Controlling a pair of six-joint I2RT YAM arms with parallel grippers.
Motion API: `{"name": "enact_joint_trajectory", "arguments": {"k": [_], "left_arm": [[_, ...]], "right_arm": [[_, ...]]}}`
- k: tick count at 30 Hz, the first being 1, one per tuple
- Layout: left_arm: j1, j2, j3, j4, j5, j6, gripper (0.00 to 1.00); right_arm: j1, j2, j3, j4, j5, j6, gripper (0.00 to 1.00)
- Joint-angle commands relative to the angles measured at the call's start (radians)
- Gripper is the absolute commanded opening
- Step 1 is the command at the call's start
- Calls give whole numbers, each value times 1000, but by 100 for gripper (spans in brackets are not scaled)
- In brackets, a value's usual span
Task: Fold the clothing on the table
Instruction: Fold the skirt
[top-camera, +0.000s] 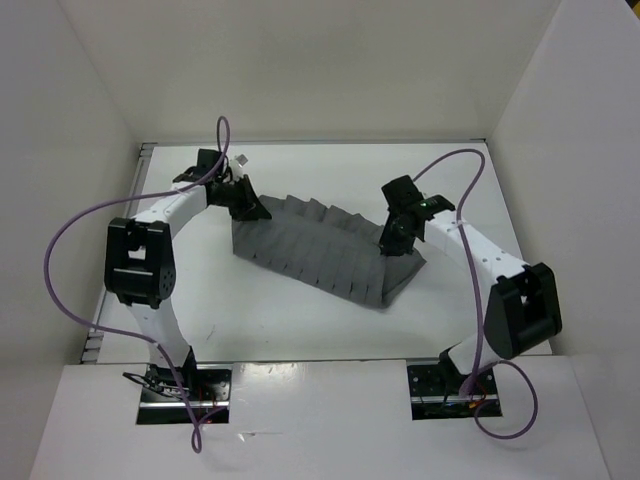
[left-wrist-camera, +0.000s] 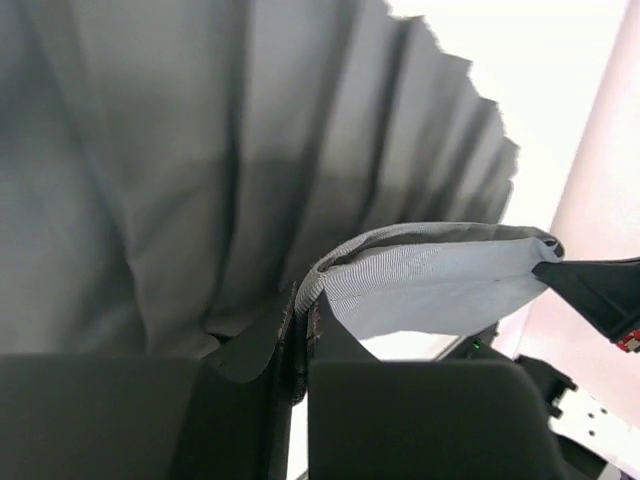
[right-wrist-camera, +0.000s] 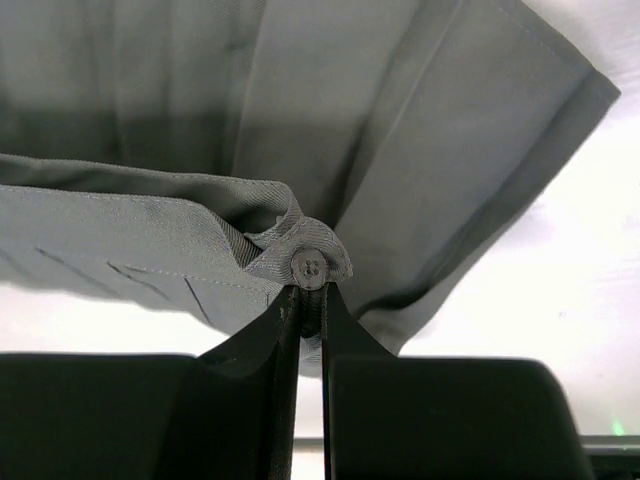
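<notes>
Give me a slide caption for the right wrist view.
Right gripper shut on the grey skirt at its waistband button.

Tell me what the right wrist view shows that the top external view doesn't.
Only the right wrist view: a small button on the skirt, sitting right at the tips of the right gripper, which is shut on the fabric there. Only the top external view: the skirt's whole outline, and the left gripper at its other end. Both: the grey pleated skirt lying on the white table.

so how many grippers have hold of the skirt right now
2: the left gripper is shut on the skirt at its left end, the right gripper on its right end, beside a button.
</notes>
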Motion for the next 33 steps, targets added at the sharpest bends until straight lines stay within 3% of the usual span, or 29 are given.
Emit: {"name": "enact_joint_trajectory", "arguments": {"k": [1,22,24,26,27,28,29,30,31,33], "left_arm": [[30,41,31,53,-96,28,6],[21,346,370,87,-166,-22,10],[21,385,407,133,-175,-51,17],[21,406,427,173,-175,-91,41],[21,406,427,221,-175,-100,45],[21,395,452,234,-185,-110,55],[21,395,469,234,-185,-110,58],[21,380,491,217,-197,-110,65],[21,371,514,198,-197,-96,65],[21,319,534,156,-218,-73,68]], "right_arm": [[-23,60,42,-6,113,-56,0],[-78,376,272,64,297,-105,0],[-78,408,299,86,342,-93,0],[-98,438,315,120,368,-70,0],[-98,448,332,120,411,-56,2],[-107,448,353,129,434,-44,8],[-116,458,362,129,451,-33,13],[-116,459,372,129,451,-33,33],[-116,446,381,111,451,-24,45],[-116,393,381,86,427,-33,54]]}}
